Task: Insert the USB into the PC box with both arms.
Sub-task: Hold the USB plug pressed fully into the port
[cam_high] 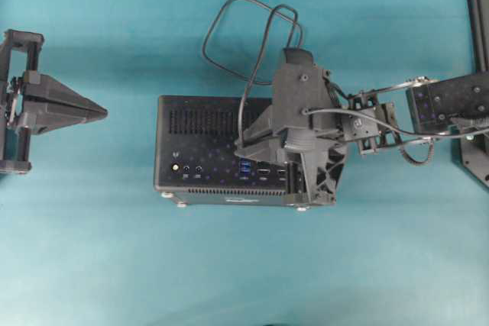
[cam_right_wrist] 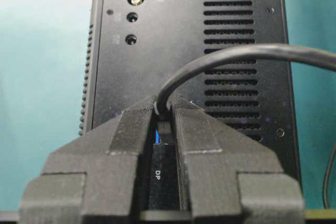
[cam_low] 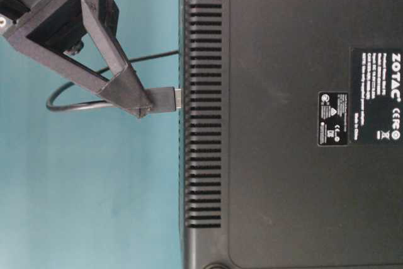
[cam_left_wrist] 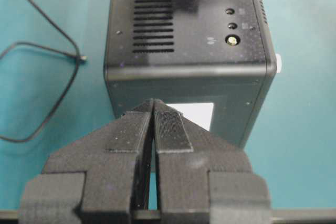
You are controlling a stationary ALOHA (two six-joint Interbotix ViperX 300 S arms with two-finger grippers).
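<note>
A teal table (cam_high: pixel 92 250) fills the overhead view. A black PC box (cam_high: pixel 199 135) lies near its middle, with a slotted vent grille (cam_high: pixel 202 121) on its top face and a row of sockets along the near edge, among them blue ports (cam_high: pixel 244 167).

The right gripper (cam_high: pixel 244 146) reaches in from the right side and hangs over the box's right half, pointing down at the socket row. Its jaws are clenched on the USB's plug (cam_low: pixel 165 100). In the right wrist view the black cable (cam_right_wrist: pixel 236 56) comes out from between the fingertips (cam_right_wrist: pixel 181 109) and arcs away to the right, and a blue port shows just beyond the tips. In the table-level view the plug sticks out of the gripper's tip, and its metal end (cam_low: pixel 178 97) is touching or just short of the box's face beside the grille; which one cannot be told.

The rest of the cable curls in a loop (cam_high: pixel 229 36) on the table behind the box.

The left gripper (cam_high: pixel 101 112) sits well apart at the left edge of the table, pointing toward the box. In the left wrist view its fingers (cam_left_wrist: pixel 170 129) are pressed together with nothing between them, and the box's end face lies ahead of them.
</note>
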